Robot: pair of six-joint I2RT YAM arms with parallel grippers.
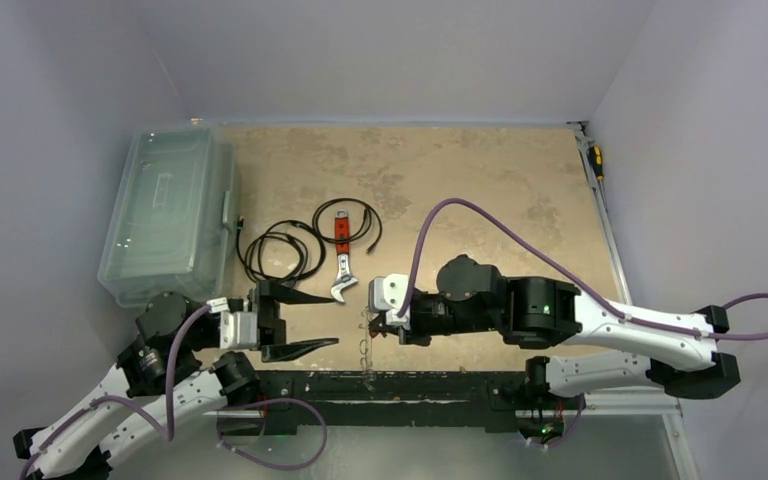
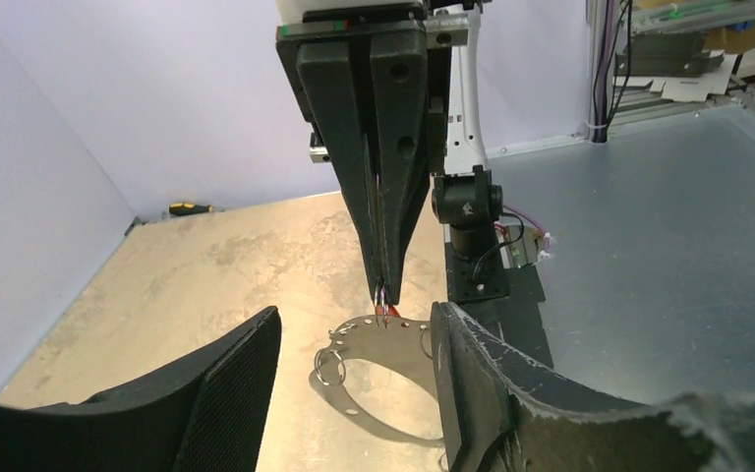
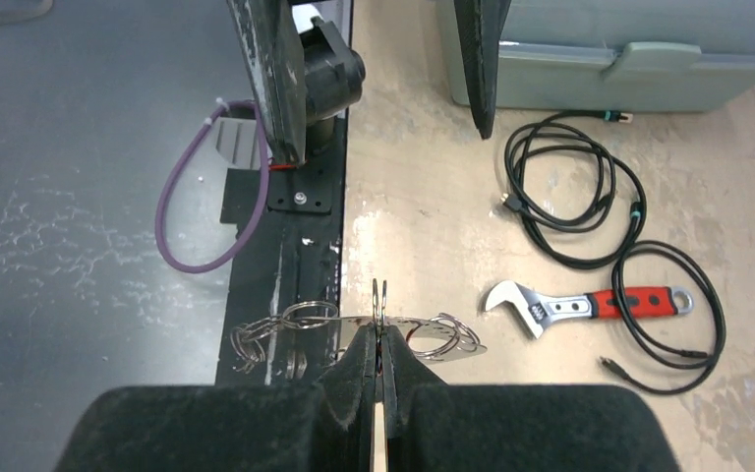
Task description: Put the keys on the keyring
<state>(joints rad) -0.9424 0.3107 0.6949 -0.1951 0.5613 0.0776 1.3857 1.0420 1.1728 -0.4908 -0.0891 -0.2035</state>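
The bench (image 1: 480,180) is walled on three sides, and its tan surface lies open from the middle to the far right corner. A screwdriver (image 1: 595,160) lies along the right edge. The keyring (image 3: 300,315) and the keys (image 3: 449,339) hang in the air from the right gripper.

The right gripper (image 3: 381,339) is clenched on the keyring, pinching a small upright ring. Just left of it, the left gripper (image 1: 336,320) is released and holds nothing.

A lidded clear plastic bin (image 1: 170,215) stands at the left wall; its contents cannot be made out.

Beyond the grippers, a red-handled wrench (image 1: 341,262) lies among black coiled cables (image 1: 280,250).
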